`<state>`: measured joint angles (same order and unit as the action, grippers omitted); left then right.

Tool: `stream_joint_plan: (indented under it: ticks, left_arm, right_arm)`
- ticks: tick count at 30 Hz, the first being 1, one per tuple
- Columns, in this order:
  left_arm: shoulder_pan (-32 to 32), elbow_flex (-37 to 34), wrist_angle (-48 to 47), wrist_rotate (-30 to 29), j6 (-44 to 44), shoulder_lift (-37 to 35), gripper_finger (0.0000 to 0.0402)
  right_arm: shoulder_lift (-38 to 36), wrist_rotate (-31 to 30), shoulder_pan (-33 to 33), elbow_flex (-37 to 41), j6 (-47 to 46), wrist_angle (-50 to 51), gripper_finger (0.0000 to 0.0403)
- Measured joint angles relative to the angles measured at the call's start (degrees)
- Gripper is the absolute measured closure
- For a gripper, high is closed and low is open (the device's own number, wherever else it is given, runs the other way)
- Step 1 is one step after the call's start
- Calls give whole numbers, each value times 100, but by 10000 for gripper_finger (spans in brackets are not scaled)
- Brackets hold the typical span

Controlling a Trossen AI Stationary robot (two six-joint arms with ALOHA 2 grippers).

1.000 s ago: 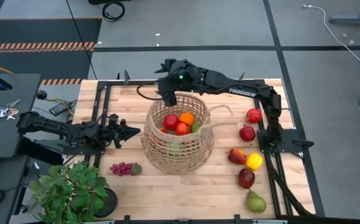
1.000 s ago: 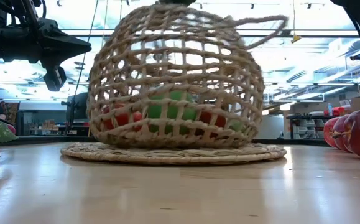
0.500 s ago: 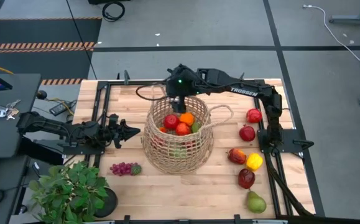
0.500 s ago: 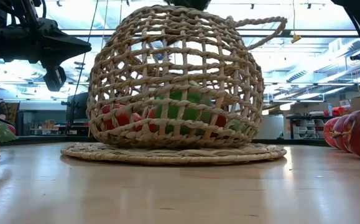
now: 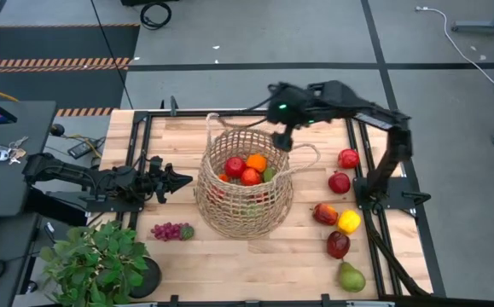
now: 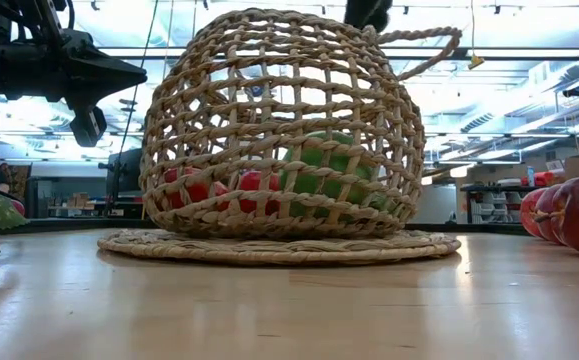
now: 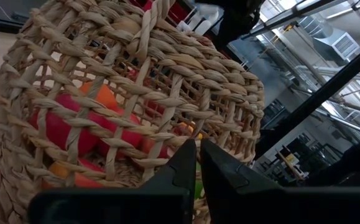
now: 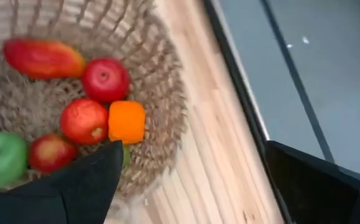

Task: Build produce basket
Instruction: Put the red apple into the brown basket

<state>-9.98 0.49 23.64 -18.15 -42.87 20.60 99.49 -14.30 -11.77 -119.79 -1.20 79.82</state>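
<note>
High view: the basket [image 5: 245,192] stands near the middle of the bench [image 5: 229,260], holding red apples [image 5: 235,166], an orange [image 5: 256,162] and a green fruit at its right inner wall. The right claw [image 5: 286,136] hangs above the basket's far right rim, beside the looped handle [image 5: 306,158]; its fingers are spread wide with nothing between them, as the right wrist view confirms, where both dark fingers [image 8: 68,186] frame the open basket [image 8: 161,93] and the fruit inside. The left claw [image 5: 183,181] is held raised at the basket's left side, its tips pinched together and empty; the left wrist view shows its closed fingers [image 7: 189,165] pointing at the woven wall [image 7: 136,93]. More produce lies along the bench's right edge: two dark red fruits [image 5: 343,170], a red-and-yellow one [image 5: 324,213], a yellow pepper [image 5: 348,222], another dark red fruit [image 5: 338,245] and a green pear [image 5: 351,277] toward the near right corner. Purple grapes [image 5: 171,231] lie toward the near left, next to a potted plant [image 5: 97,264] at the near left corner. The low view shows a green apple [image 6: 329,170] and red fruit through the weave.
</note>
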Motion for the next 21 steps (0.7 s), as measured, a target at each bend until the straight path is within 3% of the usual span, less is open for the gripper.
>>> stream_joint_plan:
  ticks: [8, 11, 19, 21]
  left_arm:
    - [0, 2, 4, 0, 8, -2, 366]
    - [0, 0, 4, 0, 132, 0, 370]
    - [93, 0, 393, -155, -45, -3, 368]
    - [59, 0, 678, 17, 357, 0, 366]
  right_arm:
    - [-1280, -154, 426, -7, -1299, 81, 16]
    - [-1628, -485, 698, -7, -1700, 36, 16]
    - [-2133, -1270, 1530, -7, -2570, 119, 17]
    - [-2158, -1386, 1759, -5, -2755, 176, 17]
